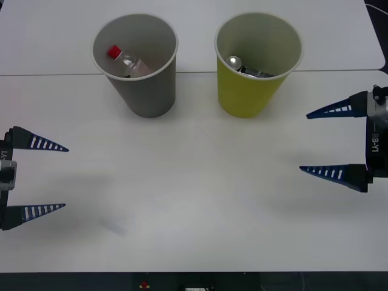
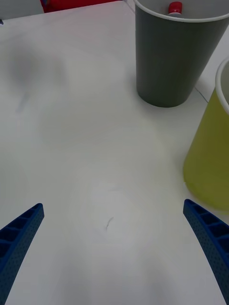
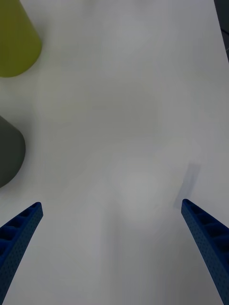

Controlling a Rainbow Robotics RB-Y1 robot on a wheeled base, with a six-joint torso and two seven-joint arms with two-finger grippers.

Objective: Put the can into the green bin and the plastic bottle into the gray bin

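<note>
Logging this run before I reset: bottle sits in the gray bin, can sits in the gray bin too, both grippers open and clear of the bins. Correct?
One error: the can lies in the green bin, not the gray one, as the front view shows. The rest holds: the plastic bottle is in the gray bin, and the left gripper and right gripper are open, apart from the bins.

Plastic bottle (image 1: 124, 63) in gray bin (image 1: 145, 91), can (image 1: 235, 62) in green bin (image 1: 245, 94)

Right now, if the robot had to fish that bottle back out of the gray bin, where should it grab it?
Probably the neck under the red cap, from straight above. The plastic bottle leans inside the gray bin, cap uppermost, and the walls block every side approach.
</note>
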